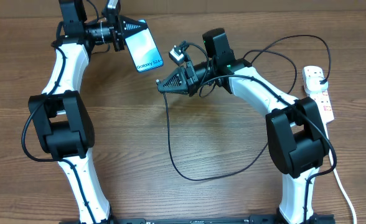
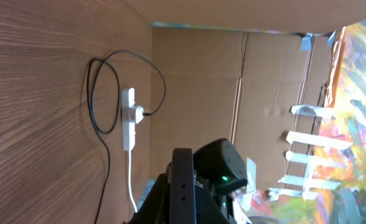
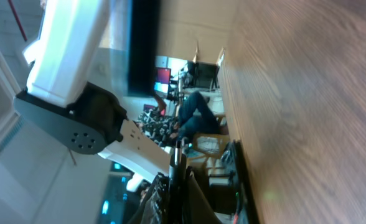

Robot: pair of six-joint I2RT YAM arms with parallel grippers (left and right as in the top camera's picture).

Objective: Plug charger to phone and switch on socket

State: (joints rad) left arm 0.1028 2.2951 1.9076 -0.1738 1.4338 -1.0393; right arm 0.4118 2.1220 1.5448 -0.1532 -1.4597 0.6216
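Fronting cardboard wall [image 2: 195, 81], wood-grain table [image 1: 139, 124]

Bright, even light from above fills the overhead view, which is sharp throughout. Shadows on the wooden table [image 1: 233, 199] are soft and faint. The phone [image 1: 144, 46] screen glows cyan without glare. The left wrist view shows crisp wood grain, softer in the far background. The right wrist view is blurred, with washed-out brightness at its left.
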